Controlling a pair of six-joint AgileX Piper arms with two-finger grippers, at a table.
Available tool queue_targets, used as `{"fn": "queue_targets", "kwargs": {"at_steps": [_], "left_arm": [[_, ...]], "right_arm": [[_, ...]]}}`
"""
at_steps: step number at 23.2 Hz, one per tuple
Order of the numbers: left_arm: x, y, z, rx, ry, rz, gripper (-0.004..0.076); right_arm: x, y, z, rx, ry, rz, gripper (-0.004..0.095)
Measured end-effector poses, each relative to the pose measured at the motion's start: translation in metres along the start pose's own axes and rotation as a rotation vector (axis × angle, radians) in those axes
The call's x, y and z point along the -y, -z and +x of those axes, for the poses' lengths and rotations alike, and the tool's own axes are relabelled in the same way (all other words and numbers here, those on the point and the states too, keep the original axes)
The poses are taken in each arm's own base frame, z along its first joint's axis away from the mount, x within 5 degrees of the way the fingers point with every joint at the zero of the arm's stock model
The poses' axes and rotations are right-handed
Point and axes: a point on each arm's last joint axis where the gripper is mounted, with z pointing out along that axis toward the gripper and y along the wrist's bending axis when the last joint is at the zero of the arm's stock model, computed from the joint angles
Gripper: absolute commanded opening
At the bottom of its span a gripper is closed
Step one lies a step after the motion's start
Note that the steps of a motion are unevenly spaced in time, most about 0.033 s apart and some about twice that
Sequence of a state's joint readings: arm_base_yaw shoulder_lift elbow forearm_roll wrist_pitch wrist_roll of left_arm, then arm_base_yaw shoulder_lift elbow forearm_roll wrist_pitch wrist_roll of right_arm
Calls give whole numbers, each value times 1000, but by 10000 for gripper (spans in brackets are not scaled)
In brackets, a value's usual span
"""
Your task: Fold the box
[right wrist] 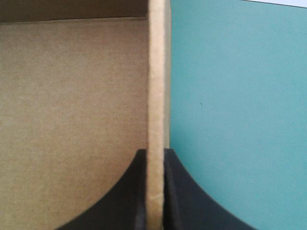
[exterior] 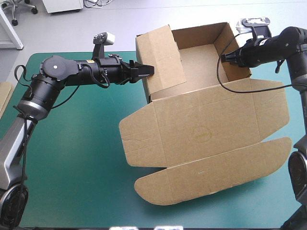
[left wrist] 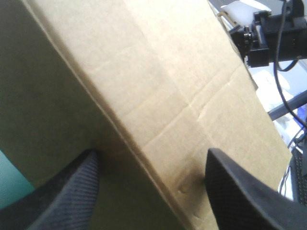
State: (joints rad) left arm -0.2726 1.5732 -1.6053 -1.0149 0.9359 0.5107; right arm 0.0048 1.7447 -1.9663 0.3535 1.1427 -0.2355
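The box [exterior: 204,103] sits on the right half of the counter [exterior: 72,158], its tray toward the far edge and its lid [exterior: 201,143] lying flat on the near side, reaching toward the near edge. The left hand [exterior: 149,70] comes in from the left and reaches over the top edge of the left wall [exterior: 160,57], fingers standing apart. The right hand [right wrist: 155,155] straddles the right wall [right wrist: 157,86], one finger inside the tray and one outside (the tray's floor lies between the two hands). Spare board [exterior: 4,98] lies at the counter's left edge.
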Motion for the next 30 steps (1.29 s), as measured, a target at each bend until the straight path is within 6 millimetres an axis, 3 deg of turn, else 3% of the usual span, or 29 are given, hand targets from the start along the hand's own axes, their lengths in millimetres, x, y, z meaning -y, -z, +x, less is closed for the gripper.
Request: {"fn": "queue_targets", "kwargs": {"at_steps": [6,14,17,22,30], "left_arm": [[-8,-9,-2,-51,-1,-88,465],[-20,-12,5,-133,-14,-236,451],[-30,-14,7,-159,-14,-310,417],[-50,-23,12,-219,-1,-424,401],[-52,-32,-4,-323,-80,-577,401]], "right_arm": [[-14,-6,1,-28,4,32,0],[-26,-35,5,-89,-33,16,0],[-34,-50,8,-116,-57,3,0],[-43,-59,9,-130,-83,-18,0],[-60,-65,10,-122,-80,3,0]]}}
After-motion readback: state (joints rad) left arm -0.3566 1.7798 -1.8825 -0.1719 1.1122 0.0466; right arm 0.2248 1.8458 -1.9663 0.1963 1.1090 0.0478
